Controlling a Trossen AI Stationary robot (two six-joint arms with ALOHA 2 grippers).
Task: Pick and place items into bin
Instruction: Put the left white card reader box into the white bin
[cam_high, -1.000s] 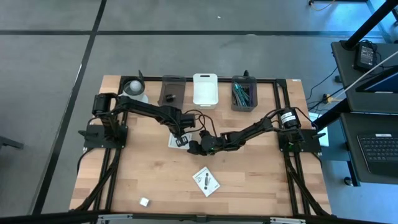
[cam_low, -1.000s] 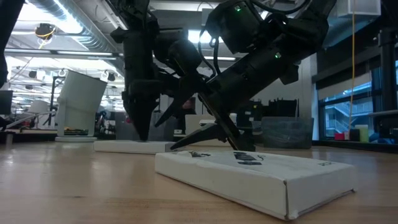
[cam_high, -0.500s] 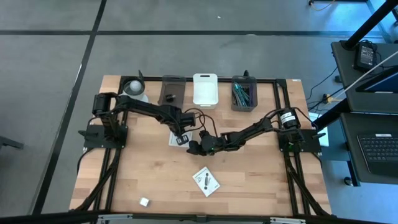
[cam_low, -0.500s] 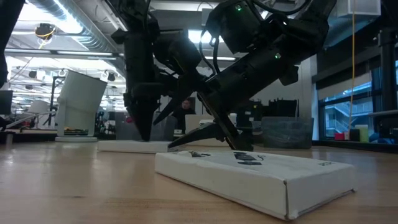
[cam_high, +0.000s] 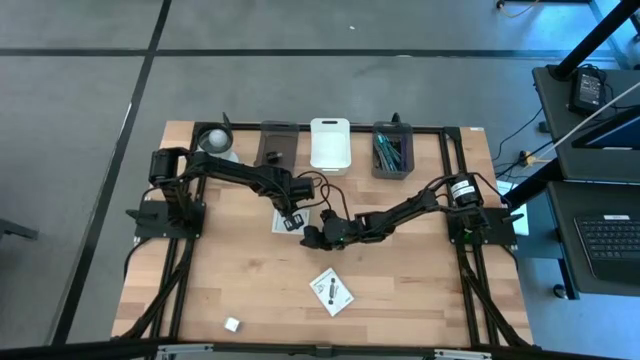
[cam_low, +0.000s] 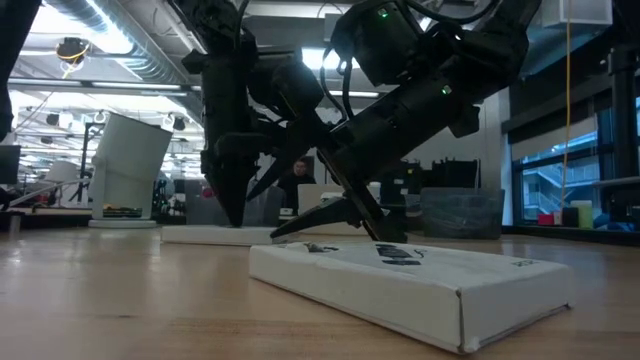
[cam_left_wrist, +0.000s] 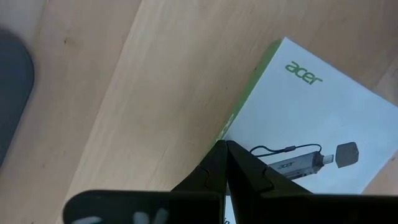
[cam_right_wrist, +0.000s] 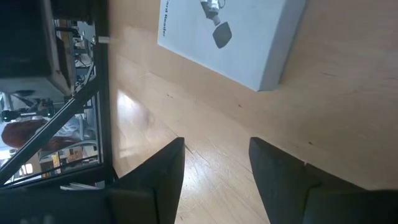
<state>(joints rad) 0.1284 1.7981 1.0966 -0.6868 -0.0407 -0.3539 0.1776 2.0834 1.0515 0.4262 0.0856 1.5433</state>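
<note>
High view — the left end effector (cam_high: 291, 222), fingers pinched together, sits on the white Acer packet (cam_high: 282, 223) mid-bench. The right end effector (cam_high: 314, 237), fingers wide and empty, waits just beside; the second packet (cam_high: 331, 291) lies nearer the front edge.

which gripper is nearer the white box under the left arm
Left. The left gripper, shut, is right over the white box. The right gripper, open, sits just beside that box, low over the table.
</note>
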